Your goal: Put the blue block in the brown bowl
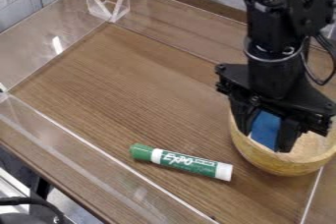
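One black gripper (269, 122) is seen, and its fingers are closed on the single blue block (266, 130), which is pinched between them inside the one brown bowl (276, 163). One green-and-white marker (182, 162) is also counted, lying on the one wooden table (125, 85). The block is coloured a plain mid-blue; its surface looks smooth and matte, with no lettering to be made out, and its upper part and sides are partly covered by the black fingers, so its full outline cannot be told. A lighter blue is shown on the face turned toward the camera. Whether the bowl's floor is touched by the block cannot be told. The bowl is placed at about four o'clock in the view, its light-brown rim partly hidden behind the gripper, and its rounded front wall is left in plain sight. The marker is set at about six o'clock, apart from the bowl and to its left in the view, with its green cap pointed toward ten o'clock and the word EXPO printed on its green label. A clear plastic piece (108, 2) is seen at about eleven o'clock, near the table's far edge. The bowl is reached into by the gripper from above.
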